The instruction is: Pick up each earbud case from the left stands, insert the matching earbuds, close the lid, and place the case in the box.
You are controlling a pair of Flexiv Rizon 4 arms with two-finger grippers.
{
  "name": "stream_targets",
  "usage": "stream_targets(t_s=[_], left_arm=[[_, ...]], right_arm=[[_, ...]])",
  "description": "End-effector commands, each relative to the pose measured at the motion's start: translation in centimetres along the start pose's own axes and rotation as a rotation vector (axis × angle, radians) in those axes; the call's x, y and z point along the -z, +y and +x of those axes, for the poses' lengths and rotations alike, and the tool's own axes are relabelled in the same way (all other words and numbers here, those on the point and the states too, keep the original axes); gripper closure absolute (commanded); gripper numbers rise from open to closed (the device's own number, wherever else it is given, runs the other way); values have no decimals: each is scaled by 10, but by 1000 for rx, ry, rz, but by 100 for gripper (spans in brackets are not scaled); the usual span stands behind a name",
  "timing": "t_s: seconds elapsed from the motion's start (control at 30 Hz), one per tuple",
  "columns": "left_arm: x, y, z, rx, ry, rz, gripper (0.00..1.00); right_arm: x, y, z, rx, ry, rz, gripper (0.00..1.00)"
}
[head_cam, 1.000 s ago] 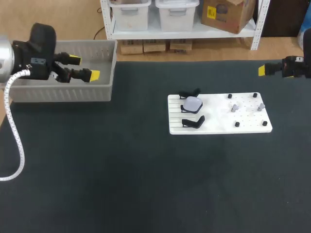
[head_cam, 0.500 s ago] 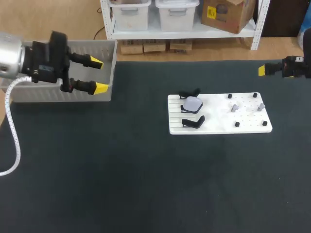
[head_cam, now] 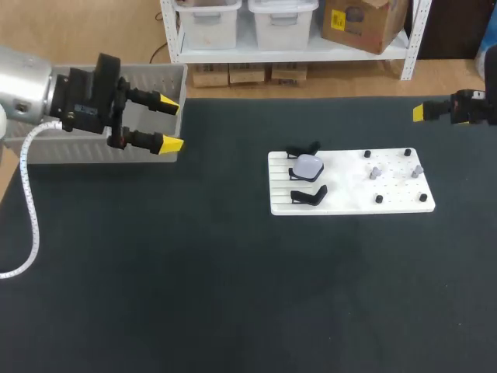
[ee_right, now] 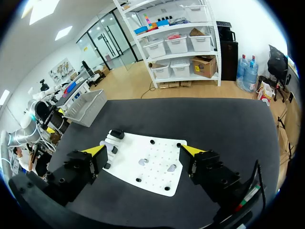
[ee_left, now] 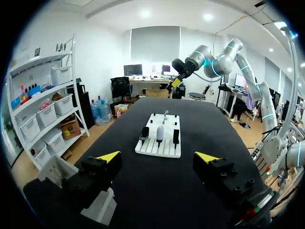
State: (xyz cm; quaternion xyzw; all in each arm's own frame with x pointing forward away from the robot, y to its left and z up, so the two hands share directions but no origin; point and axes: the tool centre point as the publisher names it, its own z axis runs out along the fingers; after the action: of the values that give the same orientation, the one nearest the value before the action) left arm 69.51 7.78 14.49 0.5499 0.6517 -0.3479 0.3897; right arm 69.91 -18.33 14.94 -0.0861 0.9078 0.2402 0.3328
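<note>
While left fingers (head_cam: 172, 144) gape empty beside box (head_cam: 155, 78) at table's far left corner, case (head_cam: 308, 166) waits on board (head_cam: 349, 200) near table's centre. Step: fetching case. Next: reach across, straddle, clench. Right fingers (ee_right: 93, 152) spread, far right edge.

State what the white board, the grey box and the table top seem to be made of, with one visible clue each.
The white board is probably moulded plastic, matt, with even grooves and rows of peg holes. The grey box is likely plastic too, matt, with ribbed walls. The table top looks like a dark cloth or rubber mat, dull and free of glare; which one is unclear.
</note>
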Motion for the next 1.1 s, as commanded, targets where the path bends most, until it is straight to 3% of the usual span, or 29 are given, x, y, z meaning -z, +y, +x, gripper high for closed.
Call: stream_targets(t_s=[0.03,0.27,0.47,0.77,1.1], left_arm=[[0,0,1,-1,-2,1,0],[-6,-3,0,-8,-20,-28,0],[-46,-5,-5,-70,-4,16,0],[-101,-9,-2,-83,-10,105,0],[-143,-21,12,-45,-17,108,0]], right_arm=[[0,-1,0,1,0,-2,0],[0,-1,0,1,0,-2,0],[0,-1,0,1,0,-2,0],[0,-1,0,1,0,-2,0],[0,-1,0,1,0,-2,0]])
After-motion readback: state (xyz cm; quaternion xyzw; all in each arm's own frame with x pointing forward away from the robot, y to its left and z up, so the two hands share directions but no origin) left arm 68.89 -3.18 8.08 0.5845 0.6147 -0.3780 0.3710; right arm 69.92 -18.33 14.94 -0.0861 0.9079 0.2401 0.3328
